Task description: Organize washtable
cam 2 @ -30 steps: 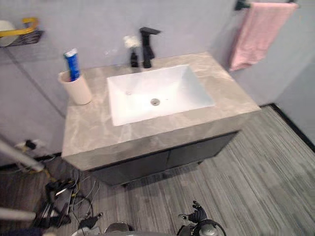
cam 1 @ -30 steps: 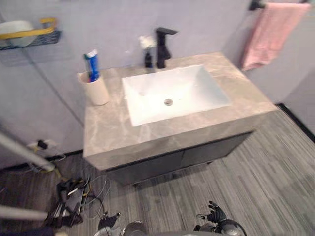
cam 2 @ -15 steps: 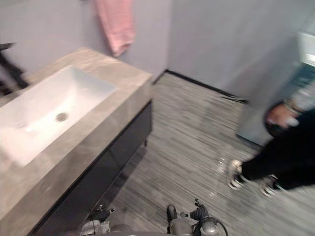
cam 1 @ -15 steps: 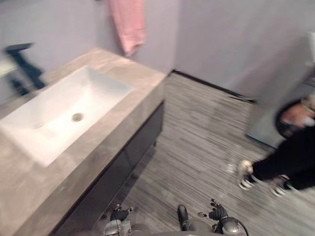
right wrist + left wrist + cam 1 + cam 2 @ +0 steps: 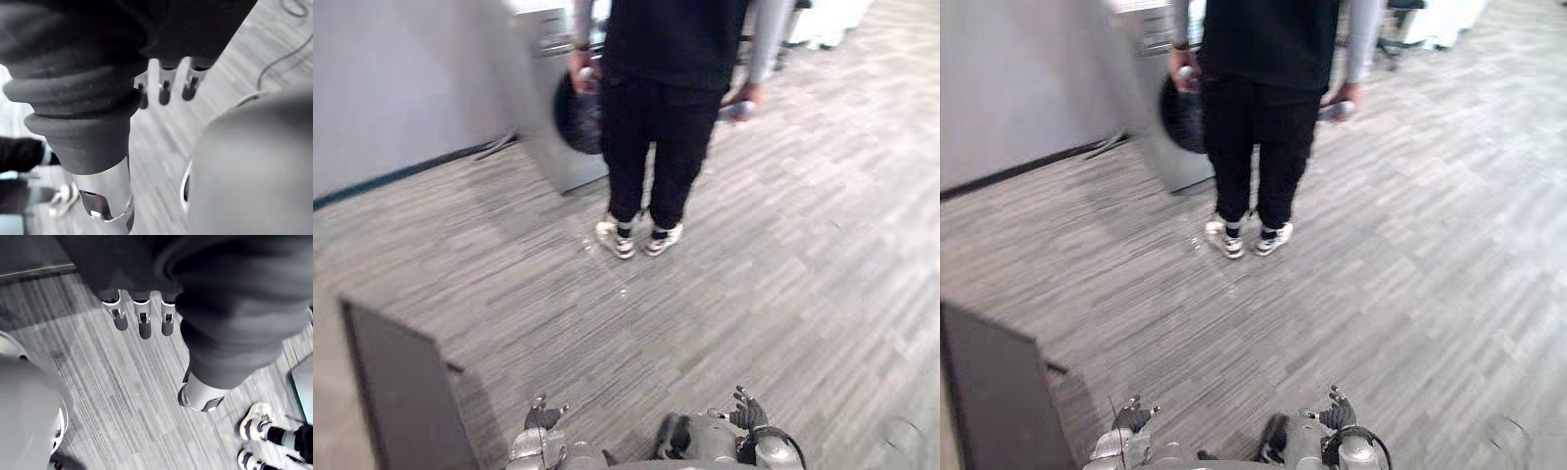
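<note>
The washtable's dark cabinet end (image 5: pixel 401 392) shows at the lower left of the eye views. My left hand (image 5: pixel 540 416) hangs low at my side over the striped grey floor. In the left wrist view its fingers (image 5: pixel 142 318) are straight, the thumb (image 5: pixel 198 394) stands apart, and nothing is held. My right hand (image 5: pixel 747 413) hangs low on the other side. Its fingers (image 5: pixel 164 83) are straight too, and it is empty.
A person (image 5: pixel 666 98) in black clothes and white shoes (image 5: pixel 617 238) stands on the floor straight ahead, a small grey thing in each hand. Behind the person, by the wall, is a grey appliance (image 5: pixel 548 147) with a dark round front. Open floor (image 5: pixel 822 255) stretches to the right.
The camera has swung to the right, away from the washtable: the sink, tap and towel have left the picture and the person is now in the middle. Both hands stay low.
</note>
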